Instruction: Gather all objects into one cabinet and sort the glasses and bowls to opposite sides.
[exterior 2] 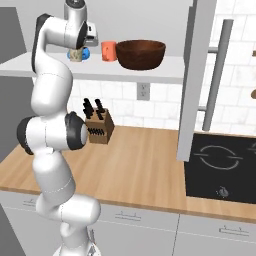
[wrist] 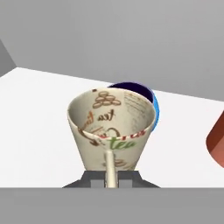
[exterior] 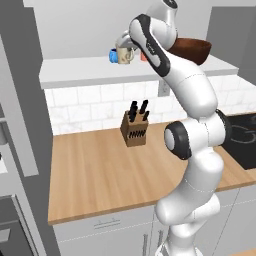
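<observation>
Four pieces sit up on the ledge (exterior 2: pixel 150 75). Your gripper (wrist: pixel 111 178) is pinched tight on the mug's (wrist: pixel 111 127) handle, so the mug stands straight ahead at 12 o'clock, upright and empty, its base seemingly on the shelf. The blue cup (wrist: pixel 146 94) lies just behind it, toward 1 o'clock, also empty as far as you can see. The orange cup (exterior 2: pixel 108 50) waits at 3 o'clock, beside the brown bowl (exterior 2: pixel 141 54), which holds nothing. You'd want the mug placed next to that cup.

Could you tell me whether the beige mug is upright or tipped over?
Upright: the hand view shows the mug with its open mouth facing up, handle pinched by the shut gripper.
</observation>
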{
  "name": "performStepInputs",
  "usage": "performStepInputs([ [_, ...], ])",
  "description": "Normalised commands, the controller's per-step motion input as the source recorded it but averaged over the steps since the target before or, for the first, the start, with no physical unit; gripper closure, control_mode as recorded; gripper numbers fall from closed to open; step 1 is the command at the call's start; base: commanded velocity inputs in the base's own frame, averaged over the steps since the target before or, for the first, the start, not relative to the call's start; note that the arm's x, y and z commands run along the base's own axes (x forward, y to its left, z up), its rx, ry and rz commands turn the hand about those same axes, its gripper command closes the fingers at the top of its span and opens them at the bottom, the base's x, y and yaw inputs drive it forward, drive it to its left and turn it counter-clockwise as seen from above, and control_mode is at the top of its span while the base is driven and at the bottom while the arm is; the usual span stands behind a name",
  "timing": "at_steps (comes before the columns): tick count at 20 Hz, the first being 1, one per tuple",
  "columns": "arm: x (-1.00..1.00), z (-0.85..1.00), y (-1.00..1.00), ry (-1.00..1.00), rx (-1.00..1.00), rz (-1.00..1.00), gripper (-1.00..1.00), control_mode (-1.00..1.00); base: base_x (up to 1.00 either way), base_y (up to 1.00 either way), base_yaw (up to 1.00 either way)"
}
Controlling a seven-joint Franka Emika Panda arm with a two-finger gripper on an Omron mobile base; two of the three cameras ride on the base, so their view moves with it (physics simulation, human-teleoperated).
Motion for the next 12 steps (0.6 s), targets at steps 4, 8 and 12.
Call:
performStepInputs([
  [4,0.24,-0.08,0.0,0.04,0.0,0.0,1.0,-1.0,0.0,0.0,0.0],
  [8,0.0,-0.11,0.09,0.0,0.04,0.0,1.0,-1.0,0.0,0.0,0.0],
  [12,0.0,-0.31,0.34,0.0,0.12,0.0,-1.0,-1.0,0.0,0.0,0.0],
])
